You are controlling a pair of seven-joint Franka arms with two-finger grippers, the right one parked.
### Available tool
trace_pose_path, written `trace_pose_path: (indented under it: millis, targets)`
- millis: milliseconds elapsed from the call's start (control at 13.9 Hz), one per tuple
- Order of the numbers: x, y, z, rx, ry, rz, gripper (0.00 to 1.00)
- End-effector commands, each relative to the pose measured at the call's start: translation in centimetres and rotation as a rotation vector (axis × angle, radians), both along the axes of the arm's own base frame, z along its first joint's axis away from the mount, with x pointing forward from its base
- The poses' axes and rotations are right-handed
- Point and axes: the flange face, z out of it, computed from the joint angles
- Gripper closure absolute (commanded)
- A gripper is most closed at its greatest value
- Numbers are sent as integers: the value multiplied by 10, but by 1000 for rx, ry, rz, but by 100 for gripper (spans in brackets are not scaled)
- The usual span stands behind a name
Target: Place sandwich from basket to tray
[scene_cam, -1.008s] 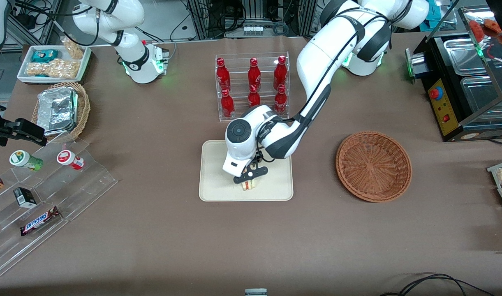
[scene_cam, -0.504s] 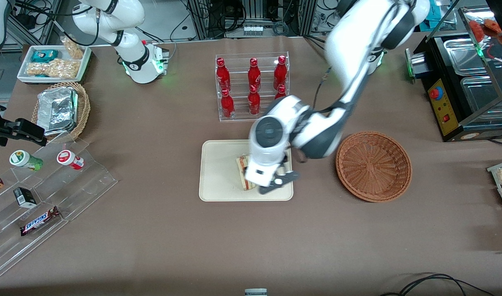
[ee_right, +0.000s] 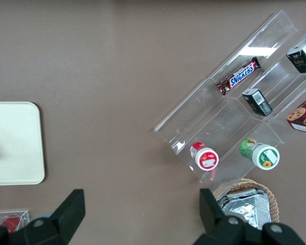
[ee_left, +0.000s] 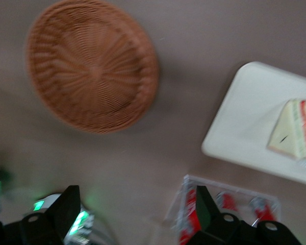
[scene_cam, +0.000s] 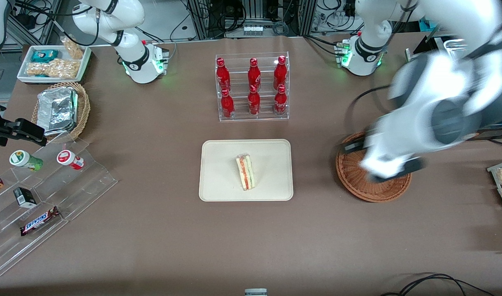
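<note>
Front view: sandwich (scene_cam: 245,172) lies flat on the tray (scene_cam: 218,172), near the tray's middle, with nothing touching it. Gripper (scene_cam: 388,162) hangs above the basket (scene_cam: 357,187), well apart from the tray toward the working arm's end of the table. Left wrist view: fingers (ee_left: 67,208) stand wide apart, released and holding nothing. Bottle rack (scene_cam: 252,87) stands farther from the camera than the tray.

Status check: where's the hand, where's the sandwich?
Hand open, empty, above the basket. Sandwich lying on the tray. Nothing in the way.
</note>
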Motion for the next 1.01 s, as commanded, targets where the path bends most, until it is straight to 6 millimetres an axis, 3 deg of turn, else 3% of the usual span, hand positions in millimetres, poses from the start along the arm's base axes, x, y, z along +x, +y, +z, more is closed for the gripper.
trace_pose_path:
  millis: [0,144,288,648,936]
  targets:
    - [-28,57,29,-18,32,-32,0]
    - [-37,105,52,-24,16,-2,0]
    - [-44,131,56,-19,17,-45,0]
    - [-66,133,30,58,-56,-62,0]
    - [-58,136,56,-5,-128,-202,0]
